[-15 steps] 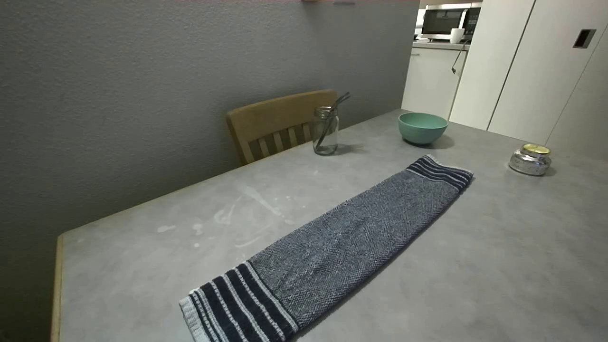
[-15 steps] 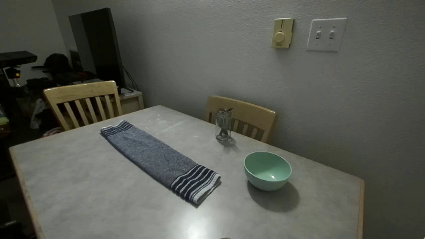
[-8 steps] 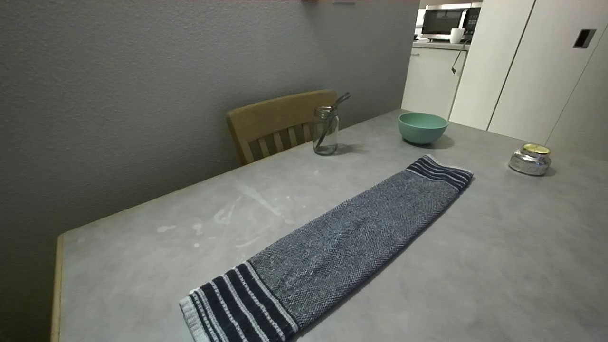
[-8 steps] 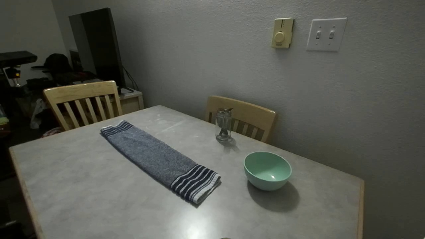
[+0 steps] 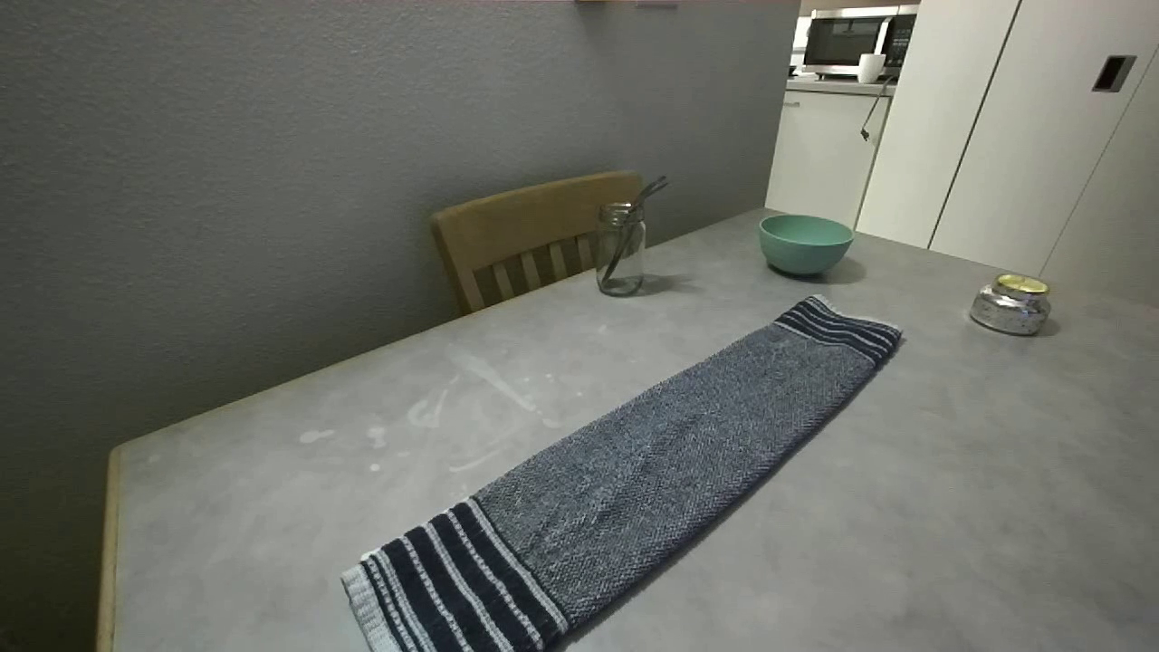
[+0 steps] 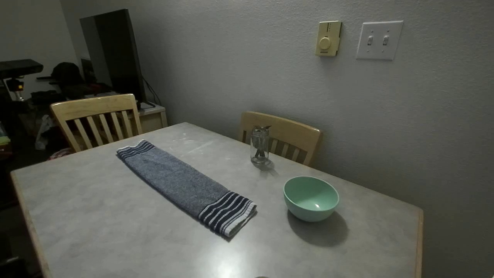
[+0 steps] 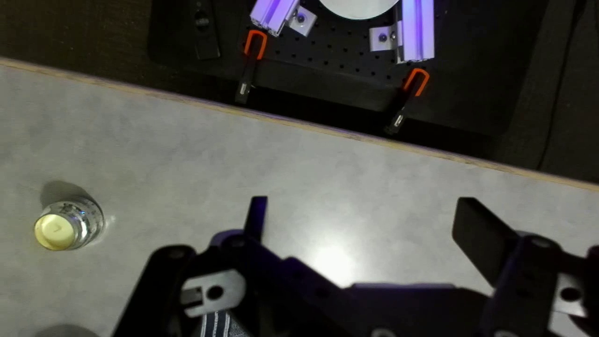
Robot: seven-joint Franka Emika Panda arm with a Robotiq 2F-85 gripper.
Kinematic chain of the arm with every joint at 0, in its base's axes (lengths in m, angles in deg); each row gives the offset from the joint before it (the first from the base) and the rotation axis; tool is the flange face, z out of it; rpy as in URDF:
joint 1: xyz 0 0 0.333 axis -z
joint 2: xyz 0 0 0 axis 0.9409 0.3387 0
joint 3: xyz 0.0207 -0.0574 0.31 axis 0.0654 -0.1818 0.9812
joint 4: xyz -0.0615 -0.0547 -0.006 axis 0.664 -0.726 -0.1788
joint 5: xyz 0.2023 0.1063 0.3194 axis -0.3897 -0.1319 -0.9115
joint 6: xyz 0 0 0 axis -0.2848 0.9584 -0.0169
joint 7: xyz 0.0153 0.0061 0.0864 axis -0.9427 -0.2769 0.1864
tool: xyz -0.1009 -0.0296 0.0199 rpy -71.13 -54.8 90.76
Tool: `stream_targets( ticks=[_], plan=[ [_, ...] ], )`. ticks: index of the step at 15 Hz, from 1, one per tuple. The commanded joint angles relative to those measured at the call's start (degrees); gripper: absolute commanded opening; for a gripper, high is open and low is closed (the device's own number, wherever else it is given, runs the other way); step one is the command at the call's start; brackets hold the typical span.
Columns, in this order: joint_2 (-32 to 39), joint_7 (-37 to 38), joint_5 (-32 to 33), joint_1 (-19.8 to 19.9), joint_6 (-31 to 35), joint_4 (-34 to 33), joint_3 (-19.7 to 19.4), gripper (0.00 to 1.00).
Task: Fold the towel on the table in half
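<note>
Because the towel, flat on the desk and inboard of its wall-side edge, should handle light and limp, pinch it at a striped end. Your jaws stand wide apart, holding nothing.

Pale gray, wood-edged counter: four items noted on the surface.
Whitish smears mark the top along one long side of the towel, which lies flat, blue-gray, striped at both short ends, slightly rumpled mid-length. Green bowl stands upright near one striped end, not touching it. Glass jar stands upright near the counter's edge, apart from both bowl and towel. Silver yellow-topped container sits upright off that same striped end, apart from the bowl.
</note>
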Motion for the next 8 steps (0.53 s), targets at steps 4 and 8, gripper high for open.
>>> stream_targets(
  ticks=[4, 8],
  plan=[
    [1.2, -3.4, 9.9, -0.8, 9.8, 3.6, -0.5, 1.0],
    [5.9, -6.2, 13.0, -0.6, 17.1, 6.9, -3.1, 1.0]
  ],
)
